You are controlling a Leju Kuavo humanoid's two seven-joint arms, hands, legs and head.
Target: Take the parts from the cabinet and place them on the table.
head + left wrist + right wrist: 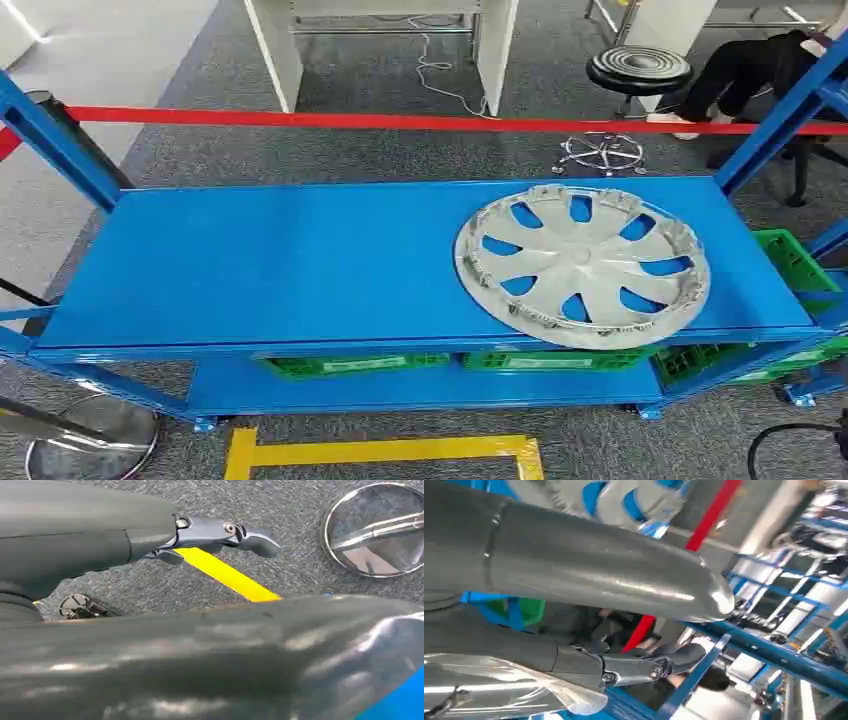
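Silver plastic wheel cover [583, 266] overhangs blue metal table [300, 265] front edge, could slide off; left hand [220, 535] and right hand [644, 667] both released, holding nothing.

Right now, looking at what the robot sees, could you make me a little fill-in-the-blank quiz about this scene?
1. The silver wheel cover lies on the top shelf of a rack painted ____.
2. The crates on the lower shelf are ____.
3. The barrier tape stretched behind the rack is ____.
4. The line marked on the floor in front of the rack is ____.

Missing words: blue; green; red; yellow.
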